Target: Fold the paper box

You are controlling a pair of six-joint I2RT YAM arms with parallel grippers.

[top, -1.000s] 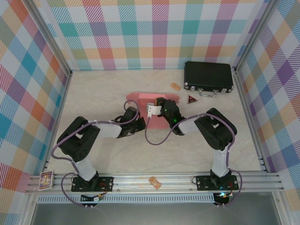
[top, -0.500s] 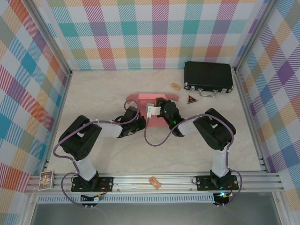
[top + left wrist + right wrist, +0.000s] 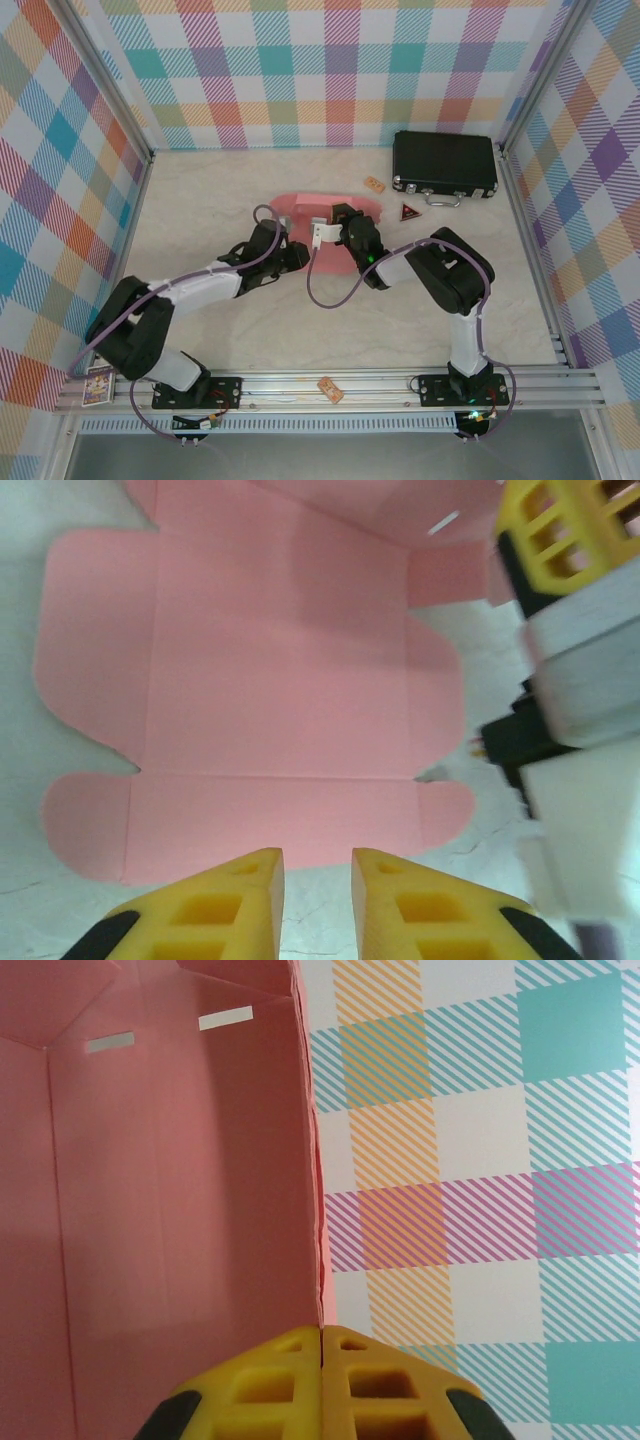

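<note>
The paper box [image 3: 270, 680] is a salmon-pink die-cut sheet whose near panels lie flat on the table. My left gripper [image 3: 317, 855] is open by a narrow gap just short of the sheet's near edge, with only table between its yellow fingers [image 3: 230, 890]. From above, the left gripper [image 3: 300, 255] sits at the box's [image 3: 298, 208] front left. My right gripper [image 3: 321, 1330] is shut on the thin edge of a raised pink wall [image 3: 180, 1210] standing upright. It shows over the sheet's middle [image 3: 322, 236], and its yellow finger [image 3: 560, 530] is visible in the left wrist view.
A black hard case [image 3: 445, 165] with a handle stands at the back right, with a small red triangle [image 3: 410, 211] and a tan piece [image 3: 374, 184] near it. Checked walls enclose the table on three sides. Another tan piece [image 3: 330, 389] lies on the front rail.
My left gripper has parted its jaws from shut, and the left arm has lifted, shifting slightly to the back left. The right gripper holds the raised wall as before.
</note>
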